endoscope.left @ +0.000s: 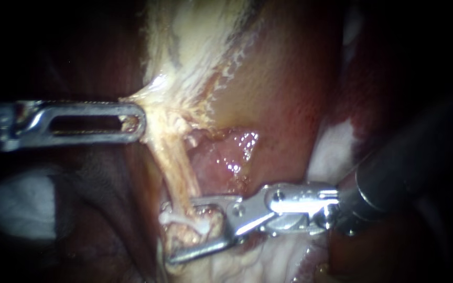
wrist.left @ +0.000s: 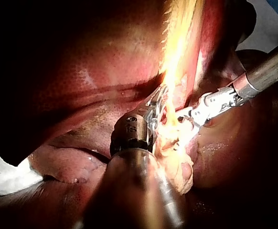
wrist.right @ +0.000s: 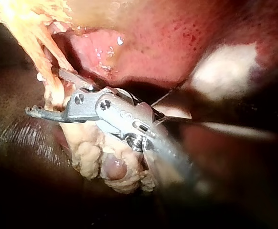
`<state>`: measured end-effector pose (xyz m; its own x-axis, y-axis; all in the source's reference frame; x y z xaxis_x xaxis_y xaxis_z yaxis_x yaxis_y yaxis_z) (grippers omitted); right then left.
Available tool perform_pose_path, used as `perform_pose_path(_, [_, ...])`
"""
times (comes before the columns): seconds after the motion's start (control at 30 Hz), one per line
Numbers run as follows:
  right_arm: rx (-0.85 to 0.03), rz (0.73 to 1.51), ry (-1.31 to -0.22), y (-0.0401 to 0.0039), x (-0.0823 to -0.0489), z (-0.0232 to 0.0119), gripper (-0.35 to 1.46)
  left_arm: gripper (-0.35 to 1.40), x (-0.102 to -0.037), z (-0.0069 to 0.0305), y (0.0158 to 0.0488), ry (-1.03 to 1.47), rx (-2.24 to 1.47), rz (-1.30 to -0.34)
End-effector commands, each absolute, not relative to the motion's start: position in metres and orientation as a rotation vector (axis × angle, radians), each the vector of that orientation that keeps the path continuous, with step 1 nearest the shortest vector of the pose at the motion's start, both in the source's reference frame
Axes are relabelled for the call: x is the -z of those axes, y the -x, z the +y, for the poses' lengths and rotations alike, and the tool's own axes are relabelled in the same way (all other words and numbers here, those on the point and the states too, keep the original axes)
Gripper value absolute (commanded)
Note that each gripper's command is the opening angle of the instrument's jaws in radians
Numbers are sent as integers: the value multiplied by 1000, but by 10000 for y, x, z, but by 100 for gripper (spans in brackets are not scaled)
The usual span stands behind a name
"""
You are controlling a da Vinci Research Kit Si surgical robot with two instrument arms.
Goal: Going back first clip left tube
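Left instrument's hand (endoscope.left: 135,123): reaches in from the left with its slotted jaws lying together, closed on the pale tissue (endoscope.left: 150,107) at the upper end of the tube, which is drawn into a small peak toward the tip.
Right instrument's hand (endoscope.left: 182,230): reaches in from the right, lower down, with its jaws spread apart and a clear gap between them.
Tube (endoscope.left: 176,167): a pale, stringy band running from the left hand down into the gap of the right hand, where it passes between the two jaws.
Clip: a white one sits across the lower end of the tube.
Lump (wrist.right: 105,164): knobbly, cream-coloured tissue hanging just under the right hand.
Pink patch (endoscope.left: 232,154): wet and shiny, just beyond the tube, between the two hands.
Liver (wrist.left: 81,81): dark red-brown, beside the left hand.
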<state>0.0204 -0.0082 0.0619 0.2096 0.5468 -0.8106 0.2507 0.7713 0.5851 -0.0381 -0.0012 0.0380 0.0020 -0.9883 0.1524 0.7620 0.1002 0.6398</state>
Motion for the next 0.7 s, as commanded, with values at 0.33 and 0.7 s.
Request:
perform_pose_path(0.33, [-169,1396,-787,-205,-608,-102,60,-35,-380,-12,381,-432,1442,-659])
perform_pose_path(0.7, [-214,1423,-760,-241,-640,-84,60,-35,-380,-12,382,-432,1442,-659])
